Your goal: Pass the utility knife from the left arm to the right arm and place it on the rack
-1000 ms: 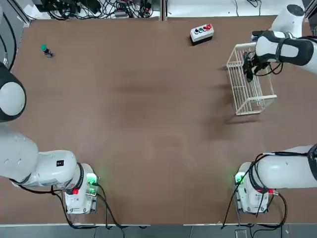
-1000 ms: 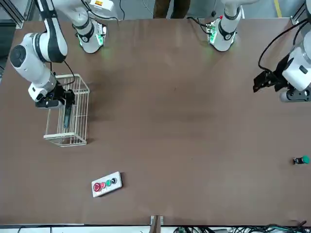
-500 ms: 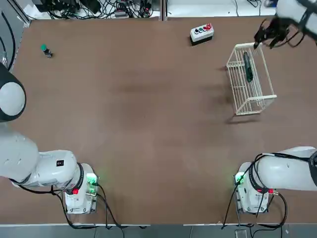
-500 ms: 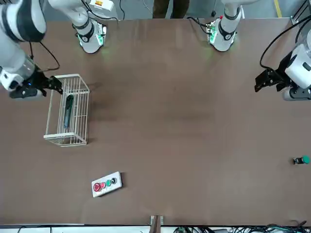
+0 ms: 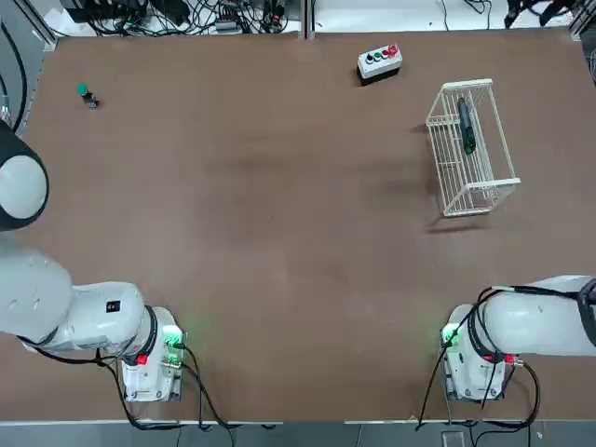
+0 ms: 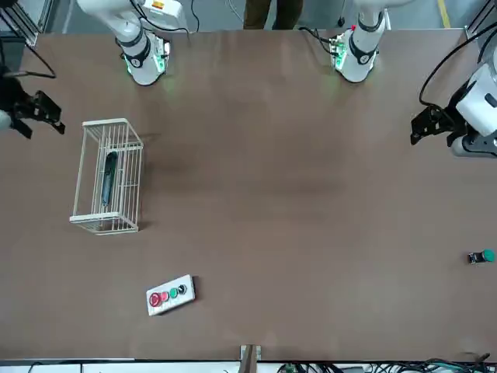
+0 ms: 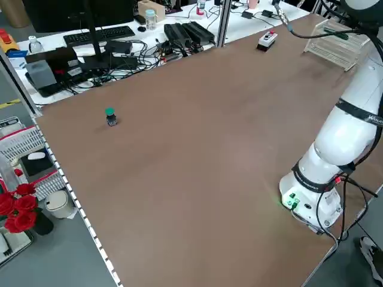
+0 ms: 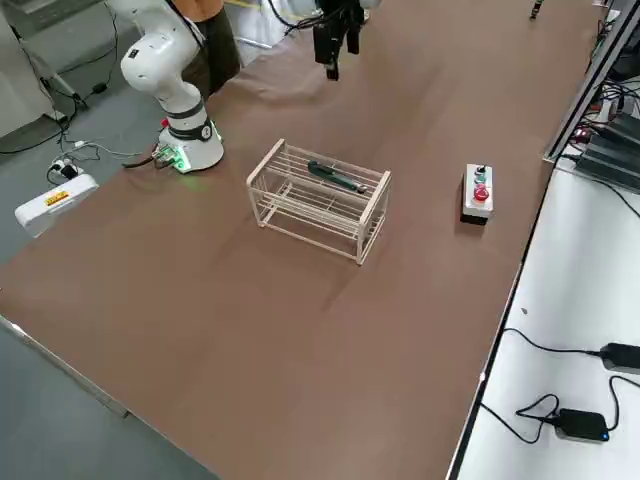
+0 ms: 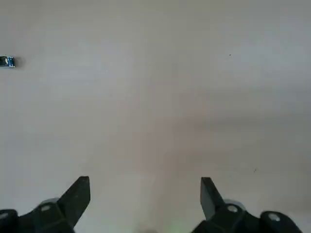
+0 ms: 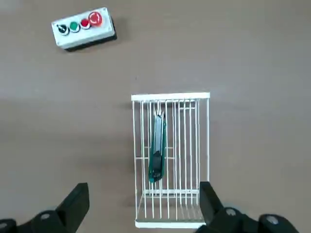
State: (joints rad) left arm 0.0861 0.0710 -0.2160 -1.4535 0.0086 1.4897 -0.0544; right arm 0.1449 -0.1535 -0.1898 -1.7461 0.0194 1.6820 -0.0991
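Can see a broad brown worktop (image 5: 279, 233), with a wide stretch of open room across its middle, between the two arms and out toward its far edge. Over its left side, reaches out with the left arm (image 5: 93, 312); over its right side, with the right arm (image 5: 540, 321). Holds the left hand (image 9: 146, 178) above the worktop on the left, fingers wide apart and empty. Holds the right hand (image 10: 144, 183) raised toward the far right, its fingers also spread wide and empty, well clear of the knife. On the right, toward the far edge, find the white wire rack (image 5: 473, 149), its long sides running roughly from the robot's side outward, with bare worktop along its left edge. Just left of its far end and farther out, notice the button box (image 5: 379, 63), set slantwise. On the rack's bars, nearer the left long side and mostly in the far half, see the dark green utility knife (image 5: 467, 126) lying lengthwise, its long axis nearly matching the rack's, its narrow pale-grey end pointing toward the far edge. Toward the far left, find a tiny green-topped object (image 5: 88, 95).
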